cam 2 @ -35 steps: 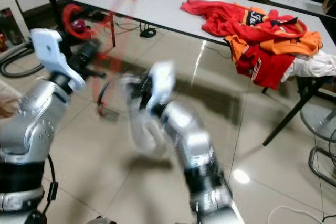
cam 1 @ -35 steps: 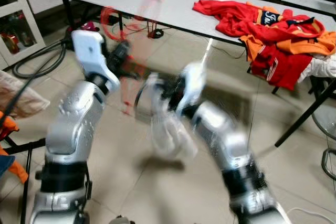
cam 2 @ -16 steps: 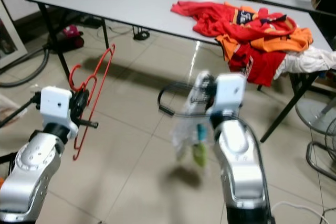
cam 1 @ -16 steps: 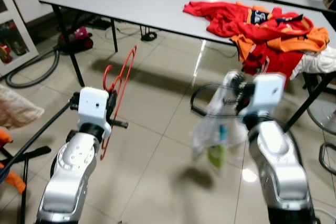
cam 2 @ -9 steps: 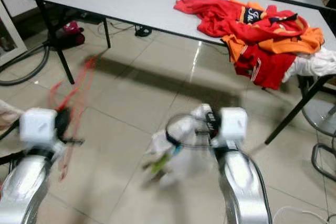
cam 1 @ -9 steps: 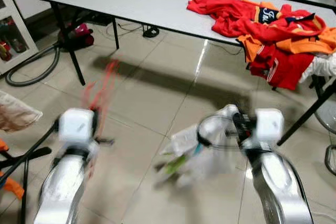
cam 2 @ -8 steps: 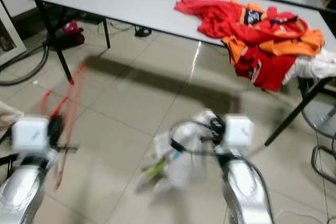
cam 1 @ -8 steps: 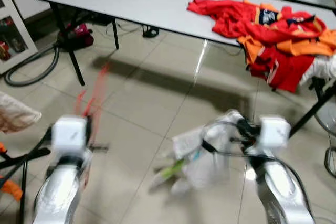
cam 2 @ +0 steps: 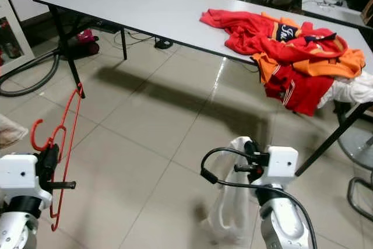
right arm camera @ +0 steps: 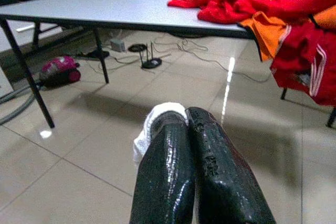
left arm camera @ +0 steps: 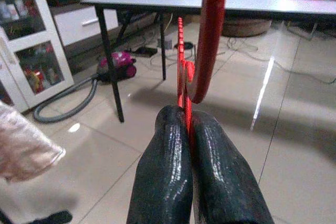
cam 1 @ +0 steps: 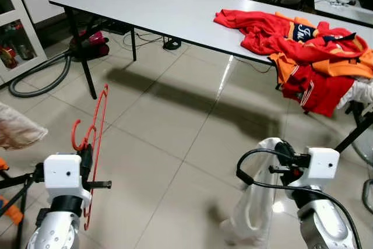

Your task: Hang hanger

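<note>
Left gripper (left arm camera: 186, 124) clamps red hanger (cam 1: 96, 138), upright; right gripper (right arm camera: 188, 119) pinches white cloth (cam 1: 256, 208) above floor.

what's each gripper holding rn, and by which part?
Left gripper: red hanger, pinched just below its hook. Right gripper: white garment, by its bunched top edge.

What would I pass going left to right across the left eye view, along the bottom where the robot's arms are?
Left pincer shut on the red hanger → bare floor tiles → white garment hanging from the shut right pincer.
</note>
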{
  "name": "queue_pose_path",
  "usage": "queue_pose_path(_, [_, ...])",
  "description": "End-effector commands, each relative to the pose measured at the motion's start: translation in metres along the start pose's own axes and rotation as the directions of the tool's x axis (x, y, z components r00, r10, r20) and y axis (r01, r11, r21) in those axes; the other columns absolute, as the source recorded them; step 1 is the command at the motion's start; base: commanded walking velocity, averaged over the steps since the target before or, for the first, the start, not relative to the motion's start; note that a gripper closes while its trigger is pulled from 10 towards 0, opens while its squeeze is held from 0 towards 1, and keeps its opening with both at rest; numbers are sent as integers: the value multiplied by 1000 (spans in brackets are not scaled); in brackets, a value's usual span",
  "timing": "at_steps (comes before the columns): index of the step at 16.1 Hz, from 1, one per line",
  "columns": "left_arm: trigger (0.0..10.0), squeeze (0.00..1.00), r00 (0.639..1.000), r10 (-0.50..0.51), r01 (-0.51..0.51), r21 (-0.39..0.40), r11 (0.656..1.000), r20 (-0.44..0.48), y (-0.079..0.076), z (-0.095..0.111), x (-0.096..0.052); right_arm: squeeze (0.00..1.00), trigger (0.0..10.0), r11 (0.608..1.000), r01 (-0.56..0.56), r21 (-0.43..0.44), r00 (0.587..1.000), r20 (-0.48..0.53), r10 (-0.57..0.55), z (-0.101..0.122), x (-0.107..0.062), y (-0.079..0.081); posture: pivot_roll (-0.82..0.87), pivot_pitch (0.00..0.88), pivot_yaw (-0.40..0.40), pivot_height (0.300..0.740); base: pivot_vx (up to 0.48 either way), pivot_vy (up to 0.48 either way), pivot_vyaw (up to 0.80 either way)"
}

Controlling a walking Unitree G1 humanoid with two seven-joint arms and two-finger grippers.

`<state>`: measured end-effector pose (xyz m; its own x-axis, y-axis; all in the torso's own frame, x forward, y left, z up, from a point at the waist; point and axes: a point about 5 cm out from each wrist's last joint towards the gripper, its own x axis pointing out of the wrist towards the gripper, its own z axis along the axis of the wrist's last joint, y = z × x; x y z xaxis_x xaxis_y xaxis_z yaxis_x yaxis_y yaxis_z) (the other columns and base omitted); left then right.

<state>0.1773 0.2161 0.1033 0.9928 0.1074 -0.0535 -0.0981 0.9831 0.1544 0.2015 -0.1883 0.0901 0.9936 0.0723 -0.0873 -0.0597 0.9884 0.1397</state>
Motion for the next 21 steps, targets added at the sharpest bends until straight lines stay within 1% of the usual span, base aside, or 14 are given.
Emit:
queue_pose_path(1, [10000,275,999,-22,22,2,1000,44,-5,9,3,0,10000,1000,-17,-17,998,59,18,12,2,1,-42,0,-69,740,401,0,0])
queue_pose_path(3, [10000,216,998,-18,18,-2,1000,53,-5,12,10,0,10000,999,-31,-24,997,68,33,14,7,5,-42,0,-69,740,411,0,0])
queue_pose_path(4, [10000,145,998,-30,29,8,1000,57,-7,13,11,0,10000,999,-34,-15,997,71,35,14,9,7,-44,0,-64,740,480,0,0])
queue_pose_path(5, [10000,0,998,-36,35,18,999,59,-9,13,13,0,10000,999,-37,-10,997,72,37,13,10,9,-44,0,-62,740,480,0,0])
queue_pose_path(7, [10000,0,997,-45,44,16,999,64,-11,15,17,0,10000,999,-42,-7,996,74,42,14,14,14,-48,0,-58,740,480,0,0])
queue_pose_path(10, [10000,0,997,-49,48,14,999,64,-12,16,20,0,10000,999,-38,-13,996,74,39,16,17,15,-54,0,-55,740,480,0,0])
queue_pose_path(11, [10000,0,997,-43,43,12,999,66,-12,16,21,0,10000,998,-37,-40,996,81,41,19,20,15,-56,0,-53,740,480,0,0])
queue_pose_path(12, [10000,0,997,-40,39,14,999,69,-12,17,22,0,10000,997,-41,-64,995,84,47,21,21,16,-59,0,-52,740,480,0,800])
queue_pose_path(14, [10000,0,997,-39,38,18,999,71,-12,18,23,0,10000,996,-48,-73,995,85,55,21,22,18,-58,0,-47,740,480,0,800])
queue_pose_path(17, [10000,0,995,-62,60,37,998,76,-13,21,27,0,10000,998,-45,-50,995,89,50,21,25,19,-61,0,-39,740,480,0,800])
queue_pose_path(18, [10000,0,995,-71,68,48,997,77,-14,20,27,0,10000,999,-43,-14,995,94,44,22,26,19,-64,0,-36,740,480,0,0])
queue_pose_path(21, [10000,0,995,-69,65,43,997,76,-13,21,30,0,10000,999,-54,-5,993,101,54,24,27,22,-69,0,-35,740,480,0,0])
